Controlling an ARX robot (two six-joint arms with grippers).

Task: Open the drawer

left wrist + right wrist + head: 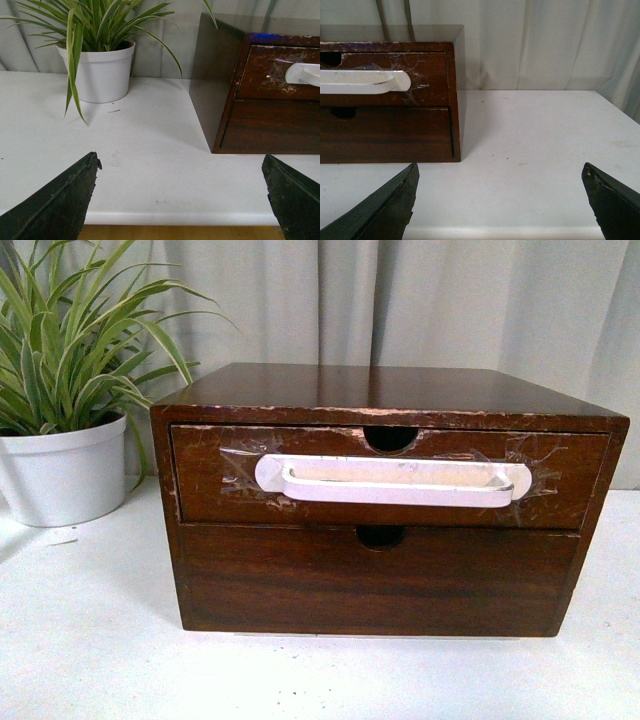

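A dark brown wooden chest (390,390) stands on the white table. Its upper drawer (215,495) is shut, with a long white bar handle (395,481) taped on and a half-round notch above it. Neither arm shows in the front view. My left gripper (180,165) is open and empty over the table's front edge, short of the chest's left corner; the drawer (260,75) and the handle's end (305,74) show there. My right gripper (500,172) is open and empty near the front edge, off the chest's right corner; the drawer (427,62) and handle (365,81) show there.
A plain lower drawer front (380,580) without a handle sits under the upper one. A white pot with a striped green plant (62,470) stands left of the chest, also in the left wrist view (100,72). Grey curtains hang behind.
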